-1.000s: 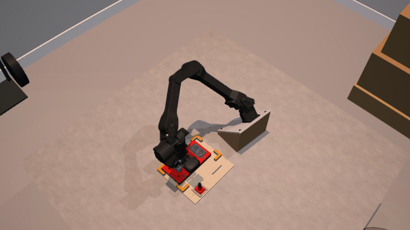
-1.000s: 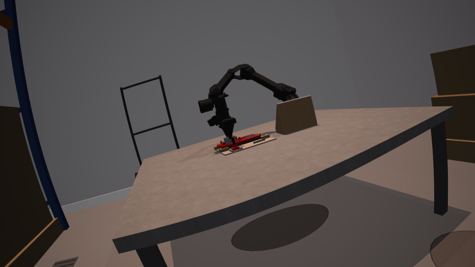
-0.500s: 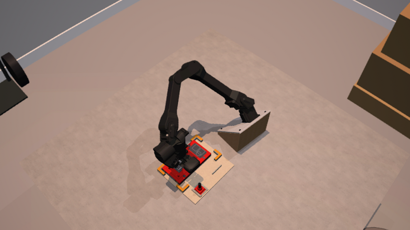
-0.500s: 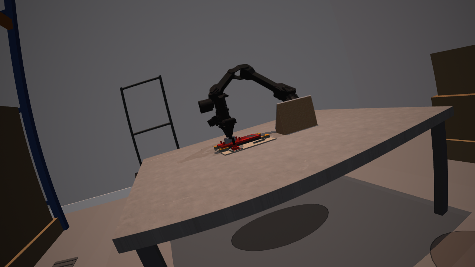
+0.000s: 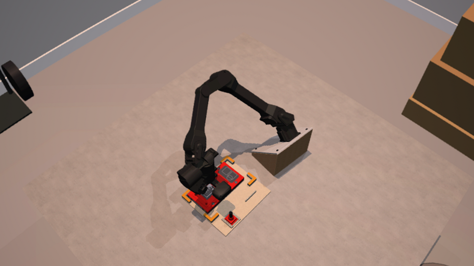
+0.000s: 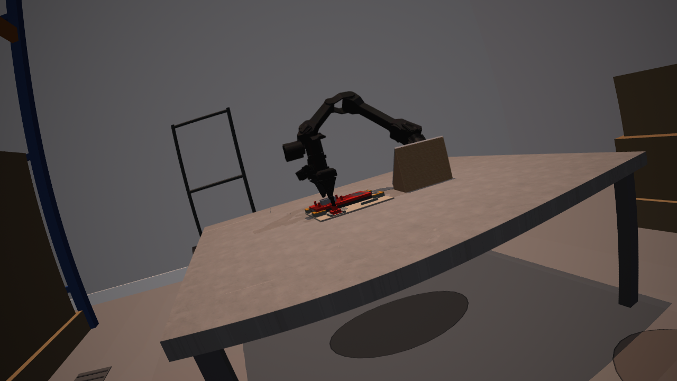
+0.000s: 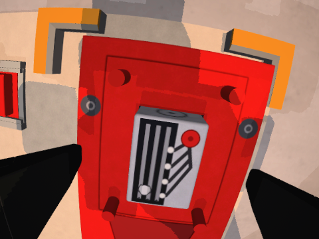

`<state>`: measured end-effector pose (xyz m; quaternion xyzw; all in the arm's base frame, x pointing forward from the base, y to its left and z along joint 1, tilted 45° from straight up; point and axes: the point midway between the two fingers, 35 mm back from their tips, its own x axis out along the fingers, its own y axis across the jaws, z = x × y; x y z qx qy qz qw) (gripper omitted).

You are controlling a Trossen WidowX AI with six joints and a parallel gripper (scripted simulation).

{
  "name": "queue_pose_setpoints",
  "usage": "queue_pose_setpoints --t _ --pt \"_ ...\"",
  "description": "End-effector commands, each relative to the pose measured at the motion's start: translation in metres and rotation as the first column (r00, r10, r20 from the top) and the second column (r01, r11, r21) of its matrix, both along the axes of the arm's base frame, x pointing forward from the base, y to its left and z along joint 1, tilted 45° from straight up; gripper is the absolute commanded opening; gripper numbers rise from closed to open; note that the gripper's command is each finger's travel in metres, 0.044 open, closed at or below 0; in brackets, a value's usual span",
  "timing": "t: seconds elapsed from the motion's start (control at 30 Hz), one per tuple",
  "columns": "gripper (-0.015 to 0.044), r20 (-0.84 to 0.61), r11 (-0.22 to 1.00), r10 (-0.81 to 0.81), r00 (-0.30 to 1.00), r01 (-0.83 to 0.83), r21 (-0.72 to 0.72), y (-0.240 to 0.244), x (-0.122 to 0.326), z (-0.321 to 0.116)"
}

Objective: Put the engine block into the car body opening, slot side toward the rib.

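The grey engine block [image 5: 209,190] [image 6: 324,201] [image 7: 167,162] sits in the opening of the red car body [image 5: 236,184] [image 6: 362,194] [image 7: 149,46], its striped top facing up. Dark gaps show at its far corners in the wrist view. How deep it sits cannot be told exactly. The rib and the slot side are hidden. My gripper [image 6: 328,199] [image 7: 167,167] is wide open, with one finger on each side of the block and clear space between each finger and the block. The fingers hang over the car body's long edges.
Short red posts [image 7: 116,78] [image 7: 236,96] stand around the block. Orange corner brackets [image 7: 40,43] [image 7: 286,73] [image 5: 252,179] surround the car body on a pale board [image 5: 259,192]. A red part [image 5: 230,218] [image 7: 14,93] with a black peg sits beside it. A brown wedge [image 5: 291,155] [image 6: 422,165] stands by the arm's base.
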<state>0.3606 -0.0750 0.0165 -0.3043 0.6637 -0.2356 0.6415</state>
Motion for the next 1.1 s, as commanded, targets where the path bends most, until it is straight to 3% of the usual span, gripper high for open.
queue_pose_setpoints --t 0.0,0.27,0.83,1.07 --pt "0.0440 0.000 1.000 0.000 1.000 0.000 0.000 0.000 0.000 0.000" --pt "0.0440 -0.004 1.000 0.002 1.000 -0.002 -0.004 0.010 0.000 0.008" --pt "0.0000 -0.004 1.000 0.002 1.000 -0.002 -0.004 0.010 0.000 0.008" --pt "0.0000 -0.004 1.000 0.002 1.000 -0.002 -0.004 0.010 0.000 0.008"
